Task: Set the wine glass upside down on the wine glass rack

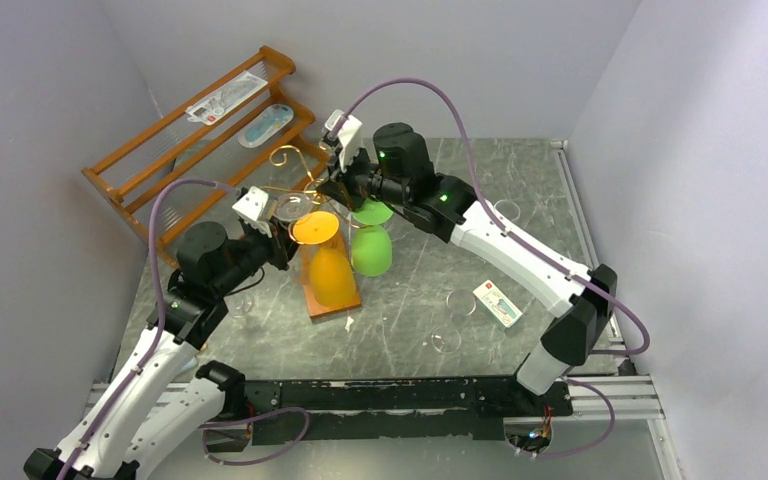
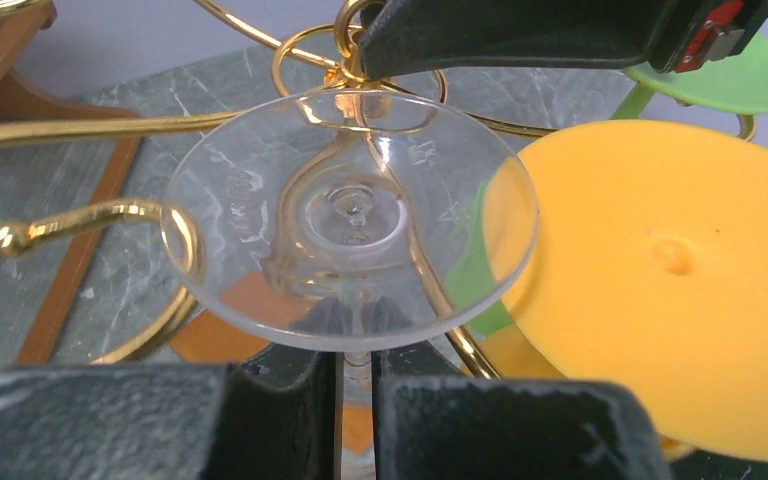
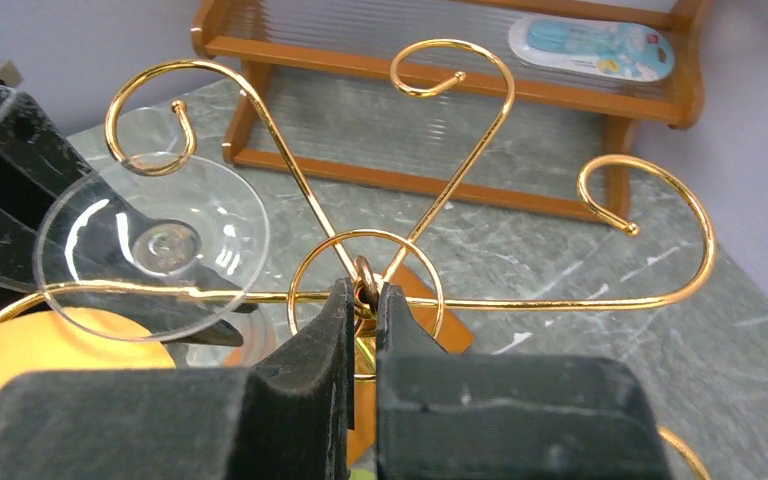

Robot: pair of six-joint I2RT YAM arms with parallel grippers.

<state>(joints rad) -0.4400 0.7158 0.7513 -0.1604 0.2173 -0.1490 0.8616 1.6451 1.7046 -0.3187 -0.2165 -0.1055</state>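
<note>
— Over at the wine glass rack [image 2: 90,125], the clear wine glass [image 2: 350,215] is upside down, foot up, right at one of the gold scroll arms. An orange glass [image 1: 328,270] and a green glass [image 1: 371,248] hang there already.

— So nearly done?

— I'd say late stage. The foot sits beside the curl, only its edge overlapping, and the stem isn't seated in it yet. Letting go and backing out are yet to come.

— And the left gripper [image 2: 357,375]?

— Its fingers [image 2: 270,400] are close together, clamped on the stem, just a sliver between them.

— The right gripper [image 3: 363,300]?

— Its fingers [image 3: 310,350] are pinched on the small ring atop the central post, steadying the rack, I'd guess. Nothing else is in that grip.
</note>
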